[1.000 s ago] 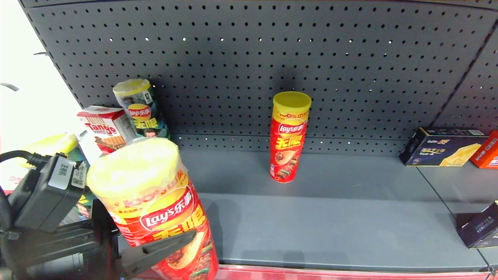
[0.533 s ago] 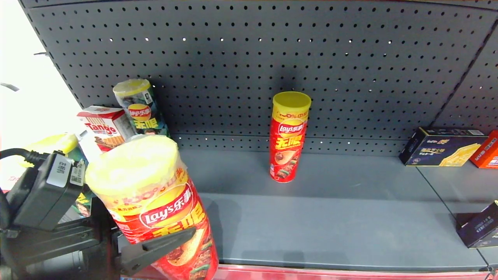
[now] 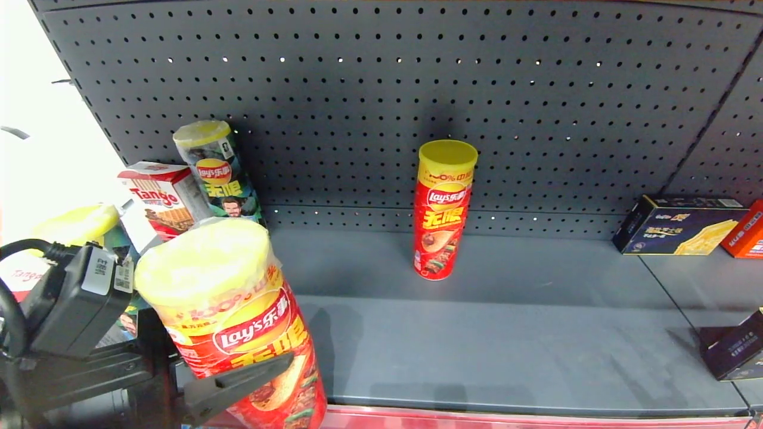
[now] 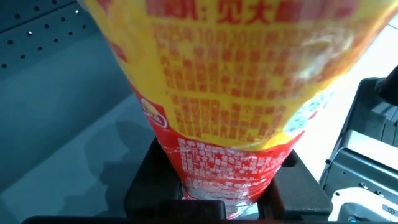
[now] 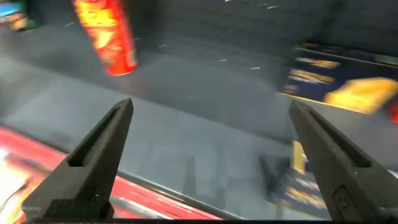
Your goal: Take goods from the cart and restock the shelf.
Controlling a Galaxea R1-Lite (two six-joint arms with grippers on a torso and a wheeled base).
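Dark grey perforated steel forms the back panel (image 3: 381,89), with round holes in even rows. Below it lies the shelf (image 3: 506,345), a flat matt-grey metal deck with a glossy red strip (image 3: 536,420) along its front lip.

At the far left, the left gripper (image 3: 229,372) is black hard plastic with flat, angular fingers. It is clamped on the lower body of the held chip can (image 3: 220,298). This is a tall cardboard cylinder printed red and yellow, its yellow lid wrapped in wrinkled clear film. It tilts slightly at the shelf's front left corner; I cannot tell whether its base touches the deck. The left wrist view shows the held chip can (image 4: 236,93) seated between the two black fingers of the left gripper (image 4: 224,202).

Behind it sit a half-hidden yellow-lidded can (image 3: 77,221) and a red-and-white cardboard wafer box (image 3: 158,193). A dark green chip can (image 3: 217,170) with a pale lid stands close to the back panel.

At mid-shelf the standing chip can (image 3: 444,214) is upright near the back, a smooth red cylinder with a plain yellow lid, well apart from the held one.

To the right a flat dark blue carton (image 3: 679,225) lies by the panel, just beside an orange box (image 3: 748,238). A navy box (image 3: 733,351) sits nearer the front.

The right gripper (image 5: 210,109) has its two black wedge-shaped fingers spread wide apart over the shelf's front edge. Beyond it the standing chip can (image 5: 106,34) and the dark blue carton (image 5: 339,81) look blurred.
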